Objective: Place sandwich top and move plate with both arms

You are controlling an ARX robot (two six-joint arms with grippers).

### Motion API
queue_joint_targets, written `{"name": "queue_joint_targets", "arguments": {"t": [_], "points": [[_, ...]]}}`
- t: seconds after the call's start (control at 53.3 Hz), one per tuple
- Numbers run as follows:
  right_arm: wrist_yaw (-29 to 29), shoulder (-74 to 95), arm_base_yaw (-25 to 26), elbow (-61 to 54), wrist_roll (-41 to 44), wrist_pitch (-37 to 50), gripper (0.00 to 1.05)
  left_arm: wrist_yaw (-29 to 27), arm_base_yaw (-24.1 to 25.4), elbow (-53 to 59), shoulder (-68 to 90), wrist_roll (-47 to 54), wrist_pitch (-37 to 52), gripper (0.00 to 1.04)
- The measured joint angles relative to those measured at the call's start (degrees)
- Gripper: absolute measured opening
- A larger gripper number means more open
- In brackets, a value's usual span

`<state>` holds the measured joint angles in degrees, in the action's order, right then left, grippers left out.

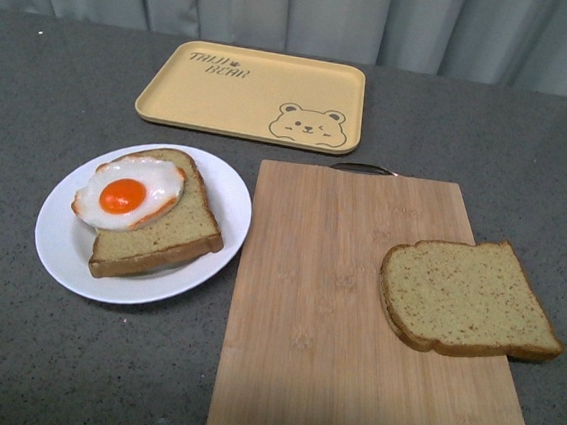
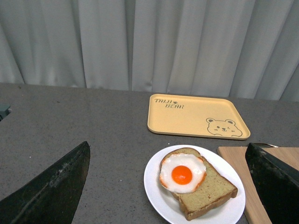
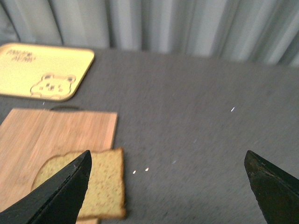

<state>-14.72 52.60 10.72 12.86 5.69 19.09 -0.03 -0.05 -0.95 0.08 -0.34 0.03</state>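
Left wrist view first: your left gripper [image 2: 167, 143] hangs above the tabletop [image 2: 70, 121] with its fingers [image 2: 51, 186] spread wide and nothing between them. The plate [image 2: 156, 186] lies just ahead of that gripper, closer to one finger than the other. On it sits a bread slice [image 2: 208, 193] with a fried egg [image 2: 182, 173] on top. Beyond the plate, further from the gripper, you've got the yellow tray [image 2: 196, 116].

Moving across, the cutting board [image 1: 335, 308] lies just beside the plate. The sandwich top [image 1: 466, 295] lies flat on the board's far side from the plate, one side past the edge.

Over to your right gripper [image 3: 167, 151]: fingers wide apart too, holding nothing. The sandwich top sits below and off to one side of it, partly hidden behind one finger. Neither arm shows in the front view.
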Motion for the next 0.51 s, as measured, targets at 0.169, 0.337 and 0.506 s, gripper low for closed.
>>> {"name": "queue_joint_targets", "arguments": {"t": [0.169, 0.337, 0.506], "points": [[-11.3, 21.2, 4.6, 8.7, -1.3, -8.3, 0.95, 0.0, 0.0, 0.0, 0.0, 0.0, 0.0, 0.98], [-16.9, 33.8, 5.5, 16.1, -3.5, -14.3, 0.95, 0.0, 0.0, 0.0, 0.0, 0.0, 0.0, 0.98], [-19.1, 43.2, 5.1, 21.0, -4.6, -18.3, 0.95, 0.0, 0.0, 0.0, 0.0, 0.0, 0.0, 0.98]]}}
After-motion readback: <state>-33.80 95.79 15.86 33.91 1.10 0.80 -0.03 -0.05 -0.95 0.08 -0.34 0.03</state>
